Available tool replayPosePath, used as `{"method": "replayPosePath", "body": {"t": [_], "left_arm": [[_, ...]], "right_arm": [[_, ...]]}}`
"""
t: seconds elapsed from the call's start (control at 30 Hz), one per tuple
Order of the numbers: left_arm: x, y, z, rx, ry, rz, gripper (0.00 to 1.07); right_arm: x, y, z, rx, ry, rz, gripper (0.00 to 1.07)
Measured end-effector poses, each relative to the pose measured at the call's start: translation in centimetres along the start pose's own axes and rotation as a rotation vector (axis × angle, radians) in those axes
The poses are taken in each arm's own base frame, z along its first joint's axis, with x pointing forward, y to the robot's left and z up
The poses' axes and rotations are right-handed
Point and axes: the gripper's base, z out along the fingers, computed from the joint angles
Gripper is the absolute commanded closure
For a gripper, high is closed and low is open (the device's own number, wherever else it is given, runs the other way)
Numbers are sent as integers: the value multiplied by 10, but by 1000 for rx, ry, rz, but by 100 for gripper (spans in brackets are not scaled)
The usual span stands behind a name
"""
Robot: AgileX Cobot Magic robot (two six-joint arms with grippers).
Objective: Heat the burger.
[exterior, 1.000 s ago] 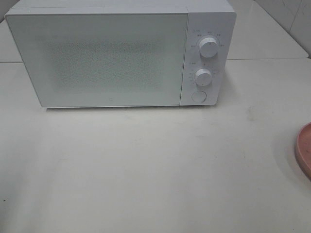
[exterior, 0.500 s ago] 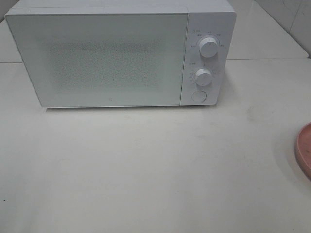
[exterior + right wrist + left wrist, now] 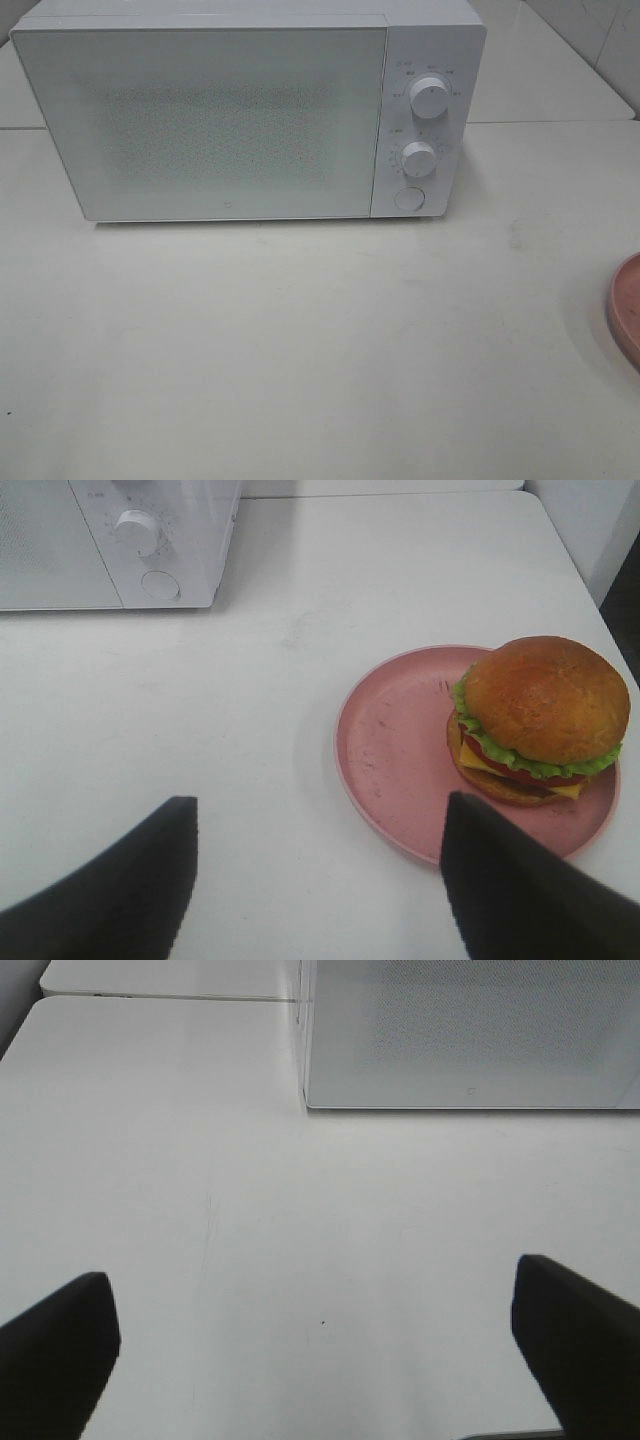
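The burger (image 3: 540, 720), with golden-brown buns, green lettuce, cheese and a dark patty, sits on a pink plate (image 3: 400, 750) in the right wrist view. My right gripper (image 3: 320, 880) hovers open just short of the plate, nothing between its black fingers (image 3: 520, 890). In the exterior high view only the plate's rim (image 3: 626, 310) shows at the right edge; the burger is out of that view. The white microwave (image 3: 240, 110) stands at the back with its door closed. My left gripper (image 3: 315, 1350) is wide open over bare table, near the microwave's left corner (image 3: 310, 1100).
The microwave has two knobs (image 3: 428, 97) and a round button (image 3: 408, 198) on its right panel. A white table (image 3: 300, 350) spreads in front of it. A wall edge (image 3: 590, 530) rises to the right of the plate.
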Motion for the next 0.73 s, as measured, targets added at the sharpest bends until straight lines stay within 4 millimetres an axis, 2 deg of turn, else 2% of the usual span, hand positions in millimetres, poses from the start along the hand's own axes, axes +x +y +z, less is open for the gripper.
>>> {"method": "replayPosePath", "body": {"t": [0.73], "left_arm": [[0, 0, 0, 0, 0, 2, 7]], "right_arm": [[0, 0, 0, 0, 0, 0, 39]]}}
